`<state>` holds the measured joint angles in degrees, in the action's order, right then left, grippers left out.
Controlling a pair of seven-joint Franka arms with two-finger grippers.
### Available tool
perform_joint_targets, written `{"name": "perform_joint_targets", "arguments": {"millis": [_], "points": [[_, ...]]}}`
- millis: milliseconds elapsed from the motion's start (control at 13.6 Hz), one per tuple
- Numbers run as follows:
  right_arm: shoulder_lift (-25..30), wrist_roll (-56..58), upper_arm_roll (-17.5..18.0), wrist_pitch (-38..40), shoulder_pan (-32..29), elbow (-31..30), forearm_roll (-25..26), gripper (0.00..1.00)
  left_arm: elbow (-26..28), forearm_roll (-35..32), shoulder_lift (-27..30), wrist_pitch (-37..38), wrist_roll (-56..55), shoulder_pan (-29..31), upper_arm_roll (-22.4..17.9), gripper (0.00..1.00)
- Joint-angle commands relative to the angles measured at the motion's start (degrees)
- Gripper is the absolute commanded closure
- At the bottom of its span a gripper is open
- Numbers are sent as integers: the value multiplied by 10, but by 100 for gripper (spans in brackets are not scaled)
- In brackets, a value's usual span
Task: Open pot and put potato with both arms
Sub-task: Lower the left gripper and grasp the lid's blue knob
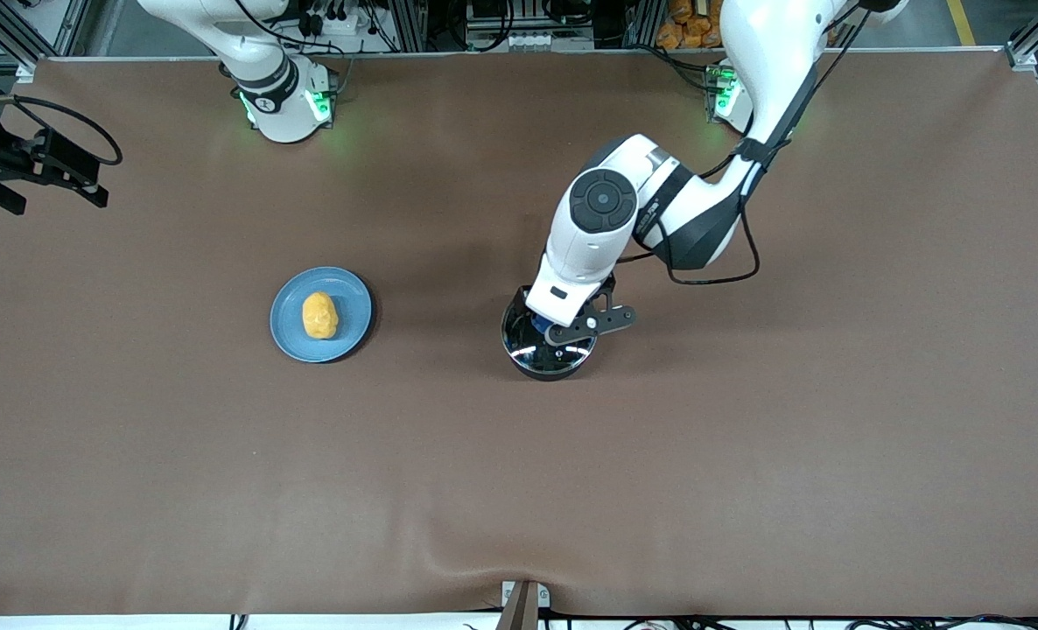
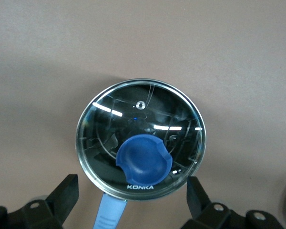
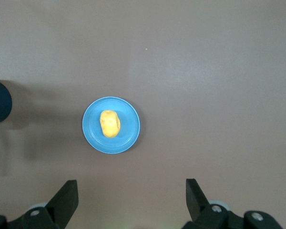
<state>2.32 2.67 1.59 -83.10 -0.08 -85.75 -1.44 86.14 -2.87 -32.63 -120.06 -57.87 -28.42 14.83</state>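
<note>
Two arms are in my views, and only the left one is over the work: its left gripper (image 2: pixel 132 198) hangs just above the pot (image 1: pixel 547 339), fingers (image 2: pixel 66 195) spread wide to either side of the blue knob (image 2: pixel 144 156), touching nothing. I see the glass lid (image 2: pixel 140 138) seated on the pot. The potato (image 1: pixel 319 315) lies on the blue plate (image 1: pixel 353 306), toward the right arm's end. My right gripper (image 3: pixel 132 200) waits high over the table, wide open and empty.
</note>
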Motion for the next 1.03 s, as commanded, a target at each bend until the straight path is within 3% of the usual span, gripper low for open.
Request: {"name": "perform_joint_targets", "arguments": {"millis": [0,957], "points": [[-8,1,0,10,-4,16,-10,0,-11,-33,-23,-18,-35,-14,-6,0],[-8,1,0,10,-4,16,-11,0,-11,-73,-66,-49,-68,-28,-7,0]]}}
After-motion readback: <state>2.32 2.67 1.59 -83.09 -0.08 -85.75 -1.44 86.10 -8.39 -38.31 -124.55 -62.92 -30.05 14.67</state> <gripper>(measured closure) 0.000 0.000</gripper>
